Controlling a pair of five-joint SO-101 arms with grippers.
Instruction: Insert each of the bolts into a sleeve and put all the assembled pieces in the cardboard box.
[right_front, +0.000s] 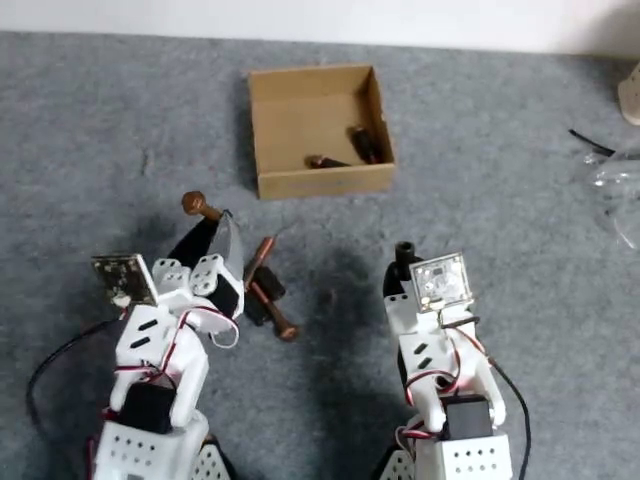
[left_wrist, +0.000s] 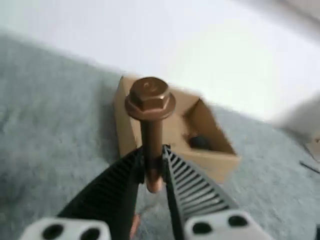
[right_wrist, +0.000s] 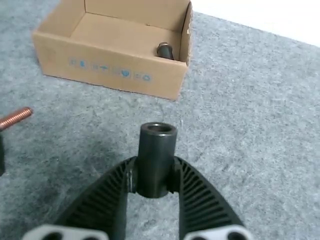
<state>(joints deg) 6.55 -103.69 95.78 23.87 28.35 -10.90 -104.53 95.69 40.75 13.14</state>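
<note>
**Entry: bolt and sleeve both in hand, mating not yet done**

Left gripper (left_wrist: 153, 159) is clenched on the shank of a copper bolt (left_wrist: 150, 102), head up, raised off the grey carpet (right_front: 480, 200). Right gripper (right_wrist: 155, 167) is clamped round a black sleeve (right_wrist: 157, 150), upright, bore open at the top. The two arms are well apart. The cardboard box (right_front: 318, 183) sits beyond and between them.

Method, as judged from here:
- You hold the bolt low on its shank, so little thread looks free below the fingers. Expect a shallow first entry.
- Turn the bolt's threaded end toward the bore, or tip the sleeve to meet it. Line up the axes before you push.
- Keep the sleeve grip firm and feed slowly. A skewed start will likely jam on the rim.
- Let the bolt go only once it is seated.

Count:
- Held: one bolt, one sleeve.
- In the box: two dark pieces, one (right_front: 325, 161) near the front wall and one (right_front: 366, 145) by the side wall.
- Loose beside the left arm: two bolts, (right_front: 263, 256) and (right_front: 277, 318), and at least one dark sleeve (right_front: 270, 286). The arm hides part of this heap, so you cannot fix the sleeve count.
</note>
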